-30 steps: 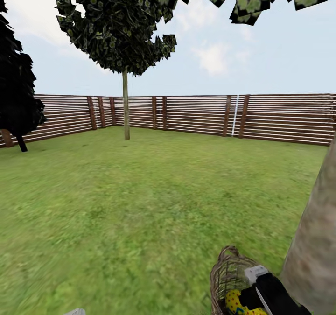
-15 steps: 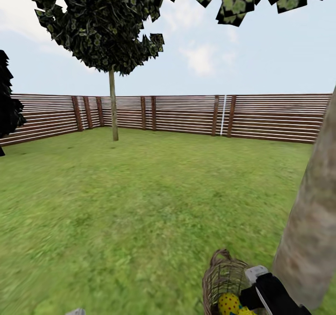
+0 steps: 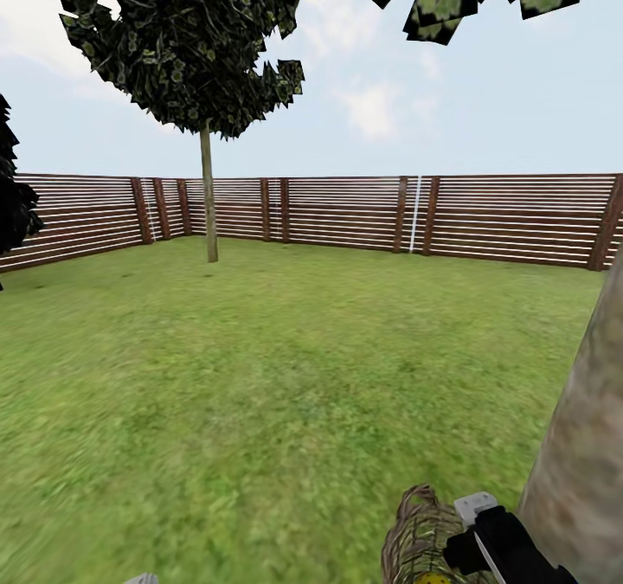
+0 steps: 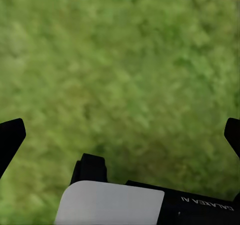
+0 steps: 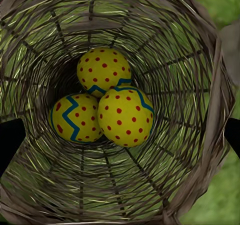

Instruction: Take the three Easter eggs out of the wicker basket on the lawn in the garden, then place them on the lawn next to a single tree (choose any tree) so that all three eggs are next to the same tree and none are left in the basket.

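Observation:
The wicker basket (image 3: 420,536) sits on the lawn (image 3: 260,376) at the foot of the tree's thick pale trunk (image 3: 580,471). The right wrist view looks straight down into the basket (image 5: 190,75). All three Easter eggs lie together at its bottom: one behind (image 5: 102,70), one beside it (image 5: 75,117) and the nearest (image 5: 125,115). My right gripper (image 5: 120,135) hangs over the basket's mouth, open, fingertips (image 5: 10,140) spread wide. A sliver of yellow egg (image 3: 433,578) shows beside my right wrist (image 3: 497,545). My left gripper (image 4: 120,135) is open over bare grass.
A thin-trunked round-crowned tree (image 3: 208,195) stands far off at the back left. A slatted wooden fence (image 3: 389,212) closes the garden all round. A dark conifer (image 3: 13,203) shows at the left edge. Wide grass stretches between me and the fence.
The head camera has swung, sliding the far tree and fence leftward. The thick trunk drifted left, then back right. The basket now sits lower in view with less of the eggs showing.

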You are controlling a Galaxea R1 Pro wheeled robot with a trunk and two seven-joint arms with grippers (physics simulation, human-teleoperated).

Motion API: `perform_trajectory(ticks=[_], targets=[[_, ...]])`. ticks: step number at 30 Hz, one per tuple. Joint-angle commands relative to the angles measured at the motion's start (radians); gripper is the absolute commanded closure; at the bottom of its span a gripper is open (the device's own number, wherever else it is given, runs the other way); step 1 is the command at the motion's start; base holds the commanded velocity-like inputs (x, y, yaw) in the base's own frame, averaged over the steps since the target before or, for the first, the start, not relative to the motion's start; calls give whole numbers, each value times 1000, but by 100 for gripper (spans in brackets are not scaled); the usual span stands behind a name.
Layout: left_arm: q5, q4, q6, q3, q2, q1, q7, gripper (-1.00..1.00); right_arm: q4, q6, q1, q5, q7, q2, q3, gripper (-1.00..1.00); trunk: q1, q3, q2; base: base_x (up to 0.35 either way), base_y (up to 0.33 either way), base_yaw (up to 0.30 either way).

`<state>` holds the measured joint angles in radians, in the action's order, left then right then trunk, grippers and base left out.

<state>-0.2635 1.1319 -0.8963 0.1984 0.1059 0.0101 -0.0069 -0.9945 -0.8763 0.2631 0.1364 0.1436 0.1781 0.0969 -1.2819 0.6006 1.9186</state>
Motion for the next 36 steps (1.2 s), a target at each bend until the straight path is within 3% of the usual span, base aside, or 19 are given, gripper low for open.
perform_trajectory(ticks=[1,26,36], targets=[[-2,2,-4,1,0,0,-1,-100,-1,-4,1,11,8,0,2,-100,0,1,0,5,0,0],[-5,12,-4,13,3,0,-1,-100,-3,-4,1,6,12,11,-3,-100,-92,76,168,0,0,0],[-5,34,-4,46,11,0,-3,-100,-3,-4,1,6,11,11,-3,-100,-130,107,238,0,0,0]])
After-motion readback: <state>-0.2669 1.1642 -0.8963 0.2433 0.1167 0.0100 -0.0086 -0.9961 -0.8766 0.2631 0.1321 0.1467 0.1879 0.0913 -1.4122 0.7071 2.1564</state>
